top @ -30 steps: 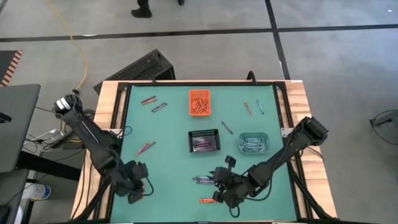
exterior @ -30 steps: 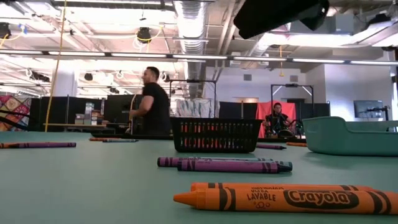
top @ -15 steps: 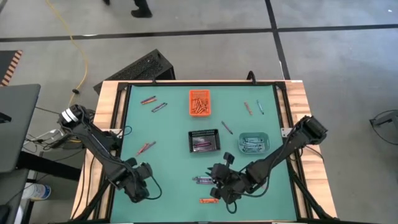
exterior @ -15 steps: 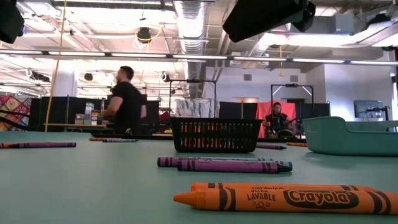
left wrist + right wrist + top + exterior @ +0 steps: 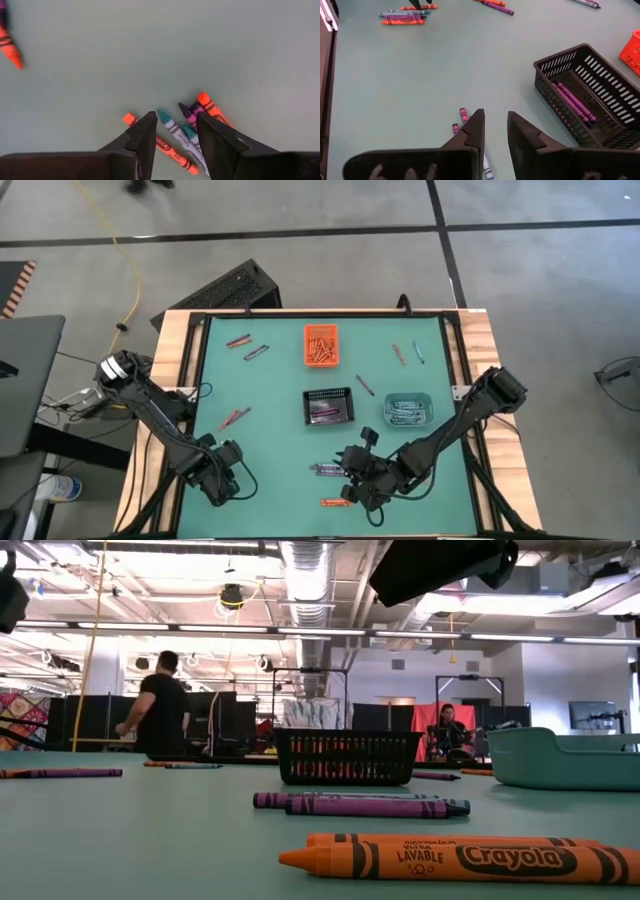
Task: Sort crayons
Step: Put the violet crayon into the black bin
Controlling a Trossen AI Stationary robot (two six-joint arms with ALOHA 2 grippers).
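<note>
Crayons lie scattered on the green table [image 5: 270, 390]. In the left wrist view a small heap of orange, teal and purple crayons [image 5: 187, 132] lies under my left gripper [image 5: 175, 132], which points down, open, its fingers on either side of a teal crayon [image 5: 169, 125] and above it. My left gripper [image 5: 220, 480] is at the near left. My right gripper [image 5: 355, 470] hovers open at the near middle, slanting down beside the purple crayons [image 5: 462, 114], which also show in the low view [image 5: 370, 807]. An orange crayon [image 5: 460, 860] lies nearest the front edge.
The orange bin [image 5: 320, 345] with orange crayons stands at the far middle, the black mesh bin [image 5: 328, 407] with purple ones at the centre, and the teal bin [image 5: 407, 410] to its right. Loose crayons lie at the far left [image 5: 247, 346] and far right [image 5: 408, 352]. People are in the room behind.
My left gripper has come down over the heap of crayons at the near left and tipped to point straight down, still open. A person in the room behind has walked to the left.
</note>
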